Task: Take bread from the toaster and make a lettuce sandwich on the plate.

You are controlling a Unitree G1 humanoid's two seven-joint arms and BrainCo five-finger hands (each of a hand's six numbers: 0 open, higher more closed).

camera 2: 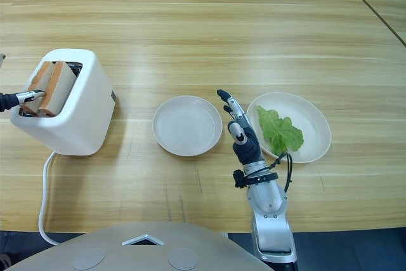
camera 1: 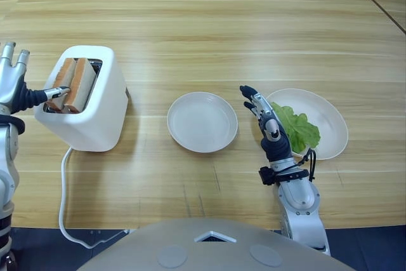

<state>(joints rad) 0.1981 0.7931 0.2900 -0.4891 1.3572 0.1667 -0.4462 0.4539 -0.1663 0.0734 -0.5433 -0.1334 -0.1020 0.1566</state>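
A white toaster (camera 1: 95, 109) stands at the left of the wooden table with two slices of bread (camera 1: 73, 84) sticking up from its slots. My left hand (camera 1: 16, 87) is at the toaster's left side, fingers spread, one fingertip touching the nearer slice. An empty white plate (camera 1: 202, 122) lies in the middle. To its right a second white plate (camera 1: 330, 122) holds a green lettuce leaf (camera 1: 297, 128). My right hand (camera 1: 266, 125) points forward, level and open, between the two plates, at the lettuce plate's left rim, holding nothing.
The toaster's white cord (camera 1: 63, 201) runs from its front down over the table's near edge. The wide wooden table (camera 1: 222, 36) stretches behind the plates and toaster.
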